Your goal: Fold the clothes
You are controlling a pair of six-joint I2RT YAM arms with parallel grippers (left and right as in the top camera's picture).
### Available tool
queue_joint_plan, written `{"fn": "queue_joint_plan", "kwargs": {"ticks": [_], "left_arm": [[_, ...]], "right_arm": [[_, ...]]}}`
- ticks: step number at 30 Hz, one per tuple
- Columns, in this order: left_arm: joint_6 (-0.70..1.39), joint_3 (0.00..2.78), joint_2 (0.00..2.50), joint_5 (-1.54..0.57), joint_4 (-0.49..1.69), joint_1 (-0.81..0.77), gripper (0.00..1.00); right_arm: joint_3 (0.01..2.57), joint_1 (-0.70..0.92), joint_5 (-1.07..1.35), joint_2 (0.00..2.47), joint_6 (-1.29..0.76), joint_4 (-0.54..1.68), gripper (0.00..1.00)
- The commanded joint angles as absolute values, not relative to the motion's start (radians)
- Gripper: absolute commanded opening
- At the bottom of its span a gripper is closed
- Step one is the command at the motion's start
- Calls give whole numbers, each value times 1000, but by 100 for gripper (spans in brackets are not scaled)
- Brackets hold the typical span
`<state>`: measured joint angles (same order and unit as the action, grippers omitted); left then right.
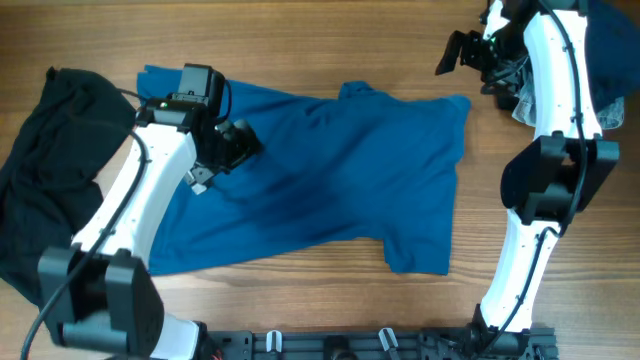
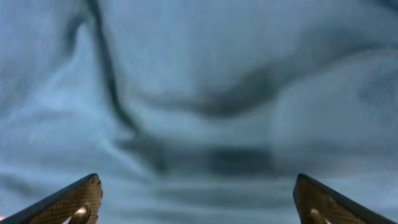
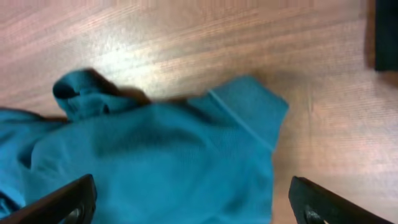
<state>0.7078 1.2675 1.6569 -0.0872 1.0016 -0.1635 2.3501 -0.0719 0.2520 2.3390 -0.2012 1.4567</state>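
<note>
The teal-blue shirt (image 1: 330,170) lies spread across the middle of the table, with a sleeve at the front right and wrinkles in the body. My left gripper (image 1: 238,145) hovers open low over its left part. In the left wrist view the gripper (image 2: 198,199) shows only blurred teal cloth (image 2: 199,93) between wide-apart fingers (image 2: 68,202). A black garment (image 1: 40,180) lies bunched at the left edge. My right gripper (image 1: 455,52) is open above bare wood past the shirt's far right corner. In the right wrist view the gripper (image 3: 193,202) looks down on the shirt's corner (image 3: 155,162).
A navy and pale heap (image 1: 610,60) sits at the far right corner behind the right arm. Wooden table (image 3: 186,43) shows beyond the shirt. A dark object (image 3: 385,34) is at the top right edge of the right wrist view.
</note>
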Motion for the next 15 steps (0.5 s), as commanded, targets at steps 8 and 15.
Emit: {"fn": "queue_joint_plan", "kwargs": {"ticks": [8,15], "left_arm": [[717,1276,1837,-70,943,-166,93],[717,1276,1837,-71,930,-167,94]], "right_arm": [[2347,-47,276,2458,-209,1334,99],[2347,31,239,2542,-183,1253,97]]}}
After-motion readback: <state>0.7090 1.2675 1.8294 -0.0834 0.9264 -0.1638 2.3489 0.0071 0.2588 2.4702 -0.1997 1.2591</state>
